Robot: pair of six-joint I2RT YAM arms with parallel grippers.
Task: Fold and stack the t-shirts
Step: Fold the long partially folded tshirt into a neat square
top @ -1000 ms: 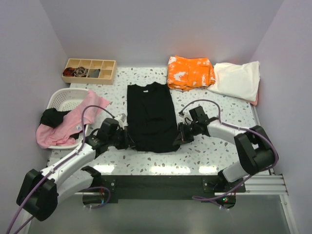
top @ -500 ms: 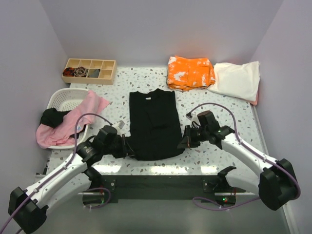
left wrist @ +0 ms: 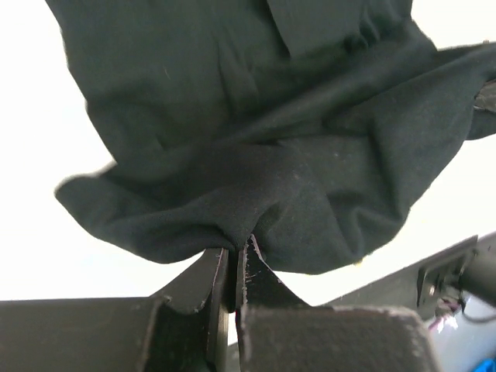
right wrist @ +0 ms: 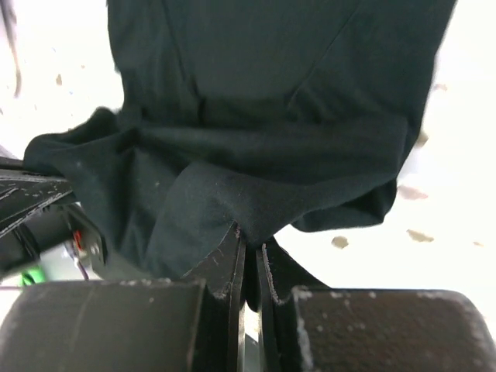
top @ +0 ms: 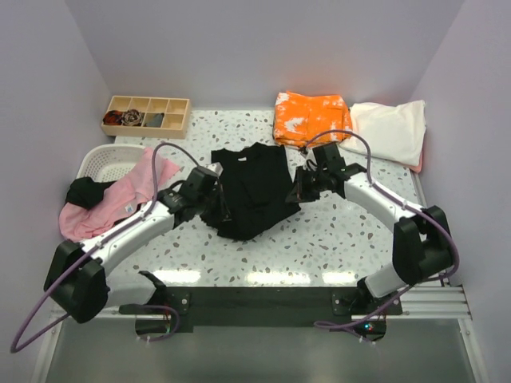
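two grippers are clamping the black t-shirt (top: 254,191): the left gripper (left wrist: 235,252) is pinching a bunched fold on its left side, the right gripper (right wrist: 249,246) a fold on its right. the shirt is sagging between them over the middle of the table (top: 343,239). its thin, limp knit is wrinkling heavily, so a pinch could be slipping off, or uneven travel could be dragging the fold crooked. the orange blotched shirt (top: 311,120) and cream shirt (top: 391,128) are lying folded flat at the far right corner; the pink shirt (top: 120,199) is draping over the slotted basket (top: 96,163) by the left edge.
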